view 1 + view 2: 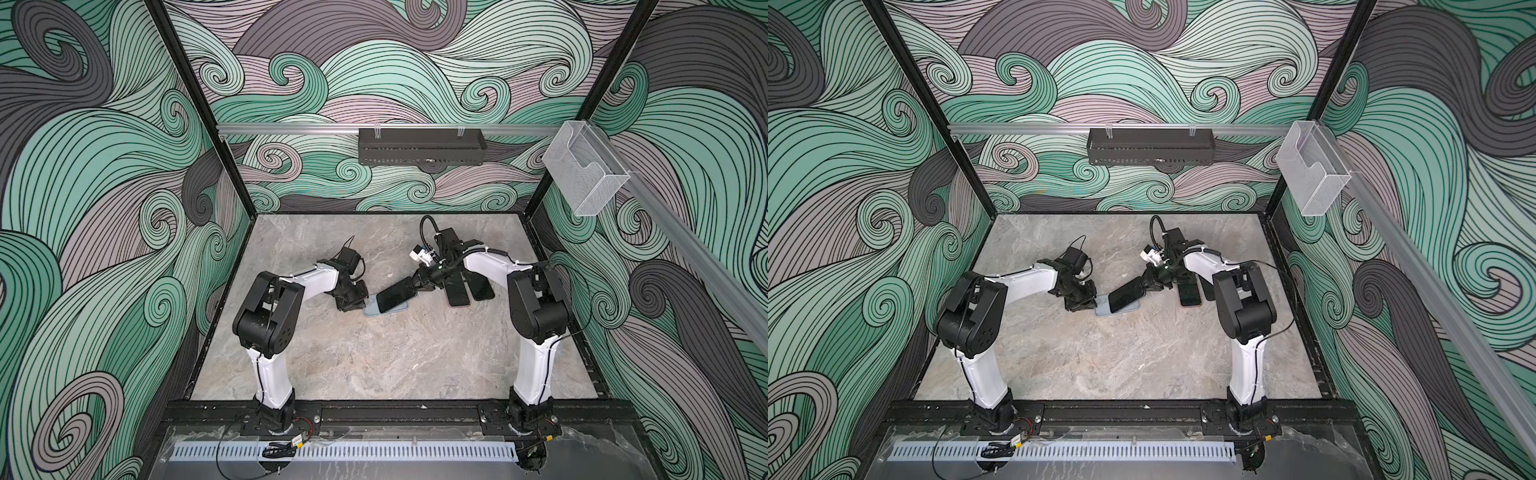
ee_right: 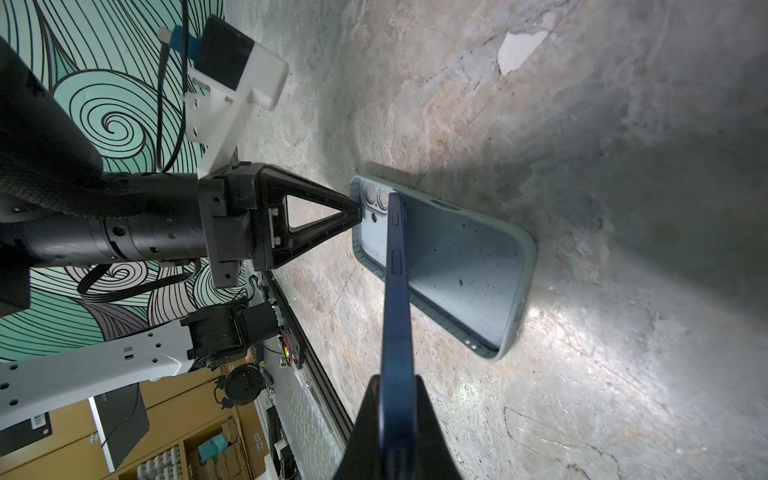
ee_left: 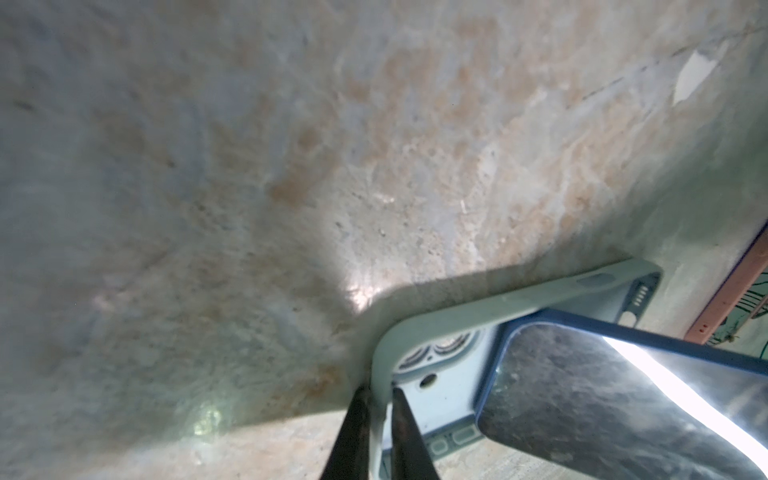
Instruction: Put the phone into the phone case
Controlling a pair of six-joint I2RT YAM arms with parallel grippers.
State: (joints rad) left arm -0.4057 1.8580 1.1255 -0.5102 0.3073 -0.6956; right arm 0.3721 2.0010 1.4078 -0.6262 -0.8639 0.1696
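At the lens of the right wrist view, the right gripper [image 2: 395, 380] is seen clamped on the flat faces of the dark blue phone [image 2: 397, 291], which is held by one end and viewed edge-on. The pale blue phone case [image 2: 469, 266] is taken as the landmark: it lies open side up on the table [image 1: 374, 365]. The phone is slanted above it, with its free end low over the camera-cutout end and its gripped end raised beyond the opposite end. Whether the low corner touches the case floor cannot be told. At the cutout end, the left gripper [image 3: 380, 390] is narrowed around the case's end wall, one finger outside and one inside, so the wall appears pinched. In a top view the phone [image 1: 395, 296] is skewed across the case [image 1: 371, 311] rather than lined up with it. The insertion step is judged to be in hand. Next, the phone would need to be turned into line with the case. Its low end would then be tucked under the rim and the raised end lowered, while the case is steadied.
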